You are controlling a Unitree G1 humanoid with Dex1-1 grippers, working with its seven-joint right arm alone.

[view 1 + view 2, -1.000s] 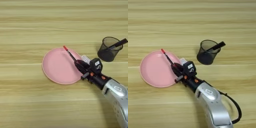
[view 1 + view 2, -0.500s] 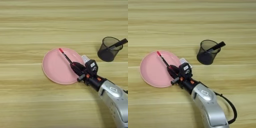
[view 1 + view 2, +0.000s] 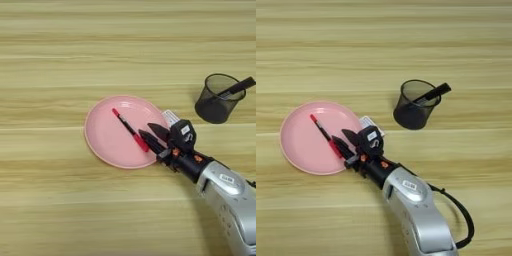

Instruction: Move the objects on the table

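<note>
While my right gripper (image 3: 154, 135) sits over the right edge of the pink plate (image 3: 107, 142), I see its two black fingers spread apart, holding nothing. The red-and-black pen (image 3: 130, 130) lies on the plate, just left of the fingertips. The white card (image 3: 372, 124) peeks out behind the gripper. The mesh cup (image 3: 416, 105) with its marker (image 3: 433, 93) stands far right on the table (image 3: 60, 55)

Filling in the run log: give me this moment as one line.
right gripper: fingers open, over plate rim | pen: lying on pink plate | card: beside plate | pen cup: upright, holds marker
</note>
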